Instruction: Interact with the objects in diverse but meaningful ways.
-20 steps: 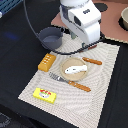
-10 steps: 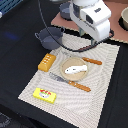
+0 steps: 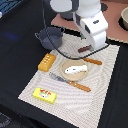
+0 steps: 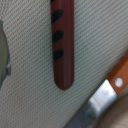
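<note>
A: What is seen in the exterior view?

B: A striped mat [image 3: 75,75] is laid on a dark table [image 3: 20,30]. A tan plate [image 3: 75,71] is set near the mat's middle, and a white fish [image 3: 76,69] is laid on it. An orange loaf [image 3: 46,61] is placed just off the plate, toward the exterior view's left. A yellow block [image 3: 44,94] with a red label is found near the mat's front corner. A fork [image 3: 70,82] with an orange handle is laid in front of the plate, and a knife [image 3: 91,61] with an orange handle behind it.

A: And the pots?

B: A grey pot [image 3: 49,37] is set on the table beyond the mat. The white arm [image 3: 92,22] is held over the mat's far edge. A red-brown sausage [image 3: 84,49] is partly seen beneath it, on the mat.

A: Can the gripper be judged there?

B: No; it is hidden by the arm's body.

A: What is shown in the wrist view?

B: The sausage [image 4: 62,42], marked with dark stripes, is seen close below, lying on the mat [image 4: 30,90]. The knife [image 4: 107,90] is seen near the sausage's rounded end, not touching it. The plate's rim [image 4: 4,55] is glimpsed at one edge. No fingers are seen, but the gripper is partly open; it cannot be told whether anything is held.
</note>
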Robot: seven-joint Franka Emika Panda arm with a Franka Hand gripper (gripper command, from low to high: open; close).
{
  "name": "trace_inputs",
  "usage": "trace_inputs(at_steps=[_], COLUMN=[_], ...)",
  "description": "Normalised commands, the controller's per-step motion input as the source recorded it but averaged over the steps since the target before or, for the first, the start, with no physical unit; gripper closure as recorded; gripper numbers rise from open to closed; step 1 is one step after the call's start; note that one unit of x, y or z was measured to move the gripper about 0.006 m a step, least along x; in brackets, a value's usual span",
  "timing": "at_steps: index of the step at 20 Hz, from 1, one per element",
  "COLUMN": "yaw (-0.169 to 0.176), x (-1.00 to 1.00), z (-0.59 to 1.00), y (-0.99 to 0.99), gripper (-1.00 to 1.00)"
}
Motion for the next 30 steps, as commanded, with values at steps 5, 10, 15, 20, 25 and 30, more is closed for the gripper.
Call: trace_inputs(at_steps=[5,10,15,20,25,30], yaw=[0.0,0.0,0.015,0.051,0.013,0.0], x=[0.19,0.27,0.32,0.2,-0.09,-0.22], z=[-0.37,-0.22,-0.1,0.07,0.95,1.0], y=[0.32,0.32,0.32,0.34,0.19,0.11], gripper=[1.0,1.0,1.0,1.0,1.0,1.0])
